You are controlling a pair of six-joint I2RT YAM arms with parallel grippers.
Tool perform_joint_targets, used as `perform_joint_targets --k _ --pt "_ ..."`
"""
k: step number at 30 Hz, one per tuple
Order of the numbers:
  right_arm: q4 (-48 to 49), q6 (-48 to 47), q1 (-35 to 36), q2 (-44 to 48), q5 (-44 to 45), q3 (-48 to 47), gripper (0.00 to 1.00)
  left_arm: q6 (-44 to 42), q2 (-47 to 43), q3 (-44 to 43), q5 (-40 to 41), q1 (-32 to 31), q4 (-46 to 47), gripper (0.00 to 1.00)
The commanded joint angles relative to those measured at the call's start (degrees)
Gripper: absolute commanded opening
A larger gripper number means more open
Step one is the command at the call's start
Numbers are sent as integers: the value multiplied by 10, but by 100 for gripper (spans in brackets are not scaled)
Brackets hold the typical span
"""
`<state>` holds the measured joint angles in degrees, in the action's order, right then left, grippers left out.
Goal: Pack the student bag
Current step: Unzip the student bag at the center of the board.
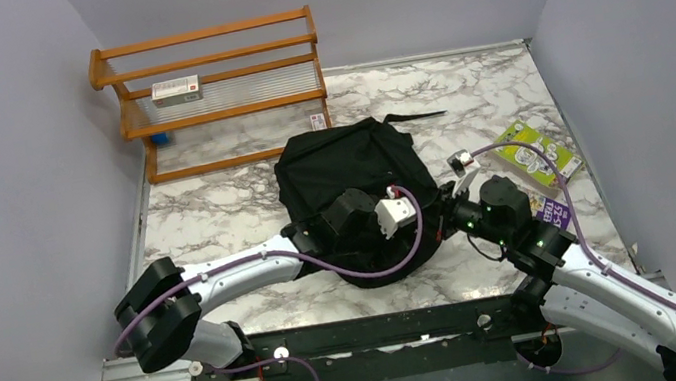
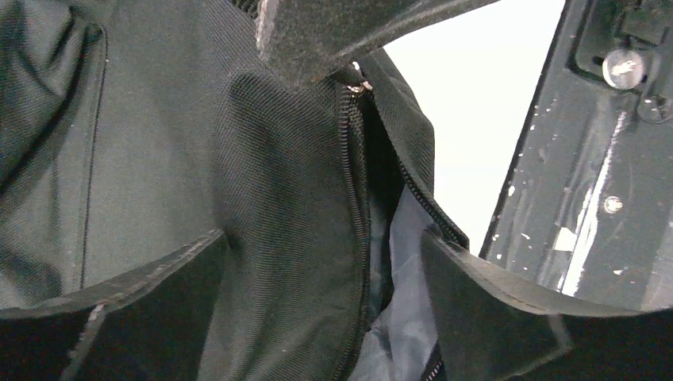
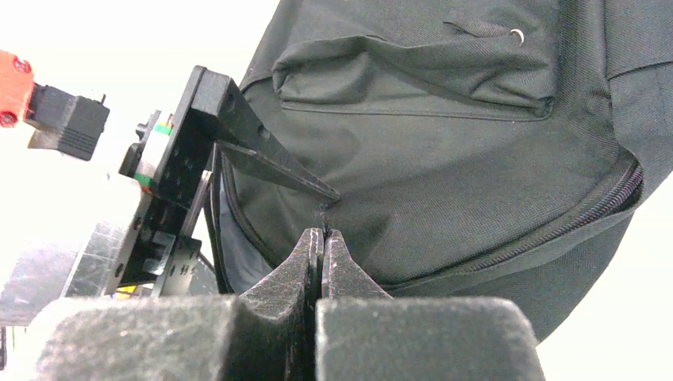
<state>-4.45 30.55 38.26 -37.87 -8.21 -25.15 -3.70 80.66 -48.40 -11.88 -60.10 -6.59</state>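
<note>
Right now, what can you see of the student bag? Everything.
The student bag is a black woven-fabric backpack, rounded, lying on the marble table. Its zip is part open, showing grey lining. A front pocket sags on its face; a strap trails off its far side. The open left tool straddles the zip; the right tool is shut at the zip's end, apparently pinching the pull.

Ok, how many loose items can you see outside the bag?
5: a white box on the wooden rack, a blue object under it, a small packet by its right foot, a green booklet and a purple packet right of the bag. The arms may hide more.
</note>
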Motion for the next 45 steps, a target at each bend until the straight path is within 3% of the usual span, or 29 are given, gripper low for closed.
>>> perform_joint_targets --k 1,3,11,16,25,28,31,37,39,45 --pt "33 11 0 13 -10 -4 1 -5 11 -13 37 -9 29 82" --pt "29 11 0 13 -8 -5 1 -6 14 -16 51 -9 28 69" --pt "-11 23 0 15 65 -17 0 -10 12 -16 72 -9 18 37" --pt "-52 33 0 8 140 -32 1 -12 5 -13 71 -9 8 1" --pt "-97 31 0 -11 197 -57 0 -5 -35 7 52 -9 3 0" --pt "-64 16 0 0 154 -48 0 7 -37 10 38 -9 26 42" --pt "-28 8 0 26 106 -29 1 19 -28 12 12 -9 50 62" --pt "12 1 0 74 31 13 1 34 2 30 -11 -9 100 85" --pt "17 1 0 78 15 22 0 50 11 38 -11 -10 118 98" --pt "30 8 0 71 -3 35 0 47 36 53 12 -10 160 99"
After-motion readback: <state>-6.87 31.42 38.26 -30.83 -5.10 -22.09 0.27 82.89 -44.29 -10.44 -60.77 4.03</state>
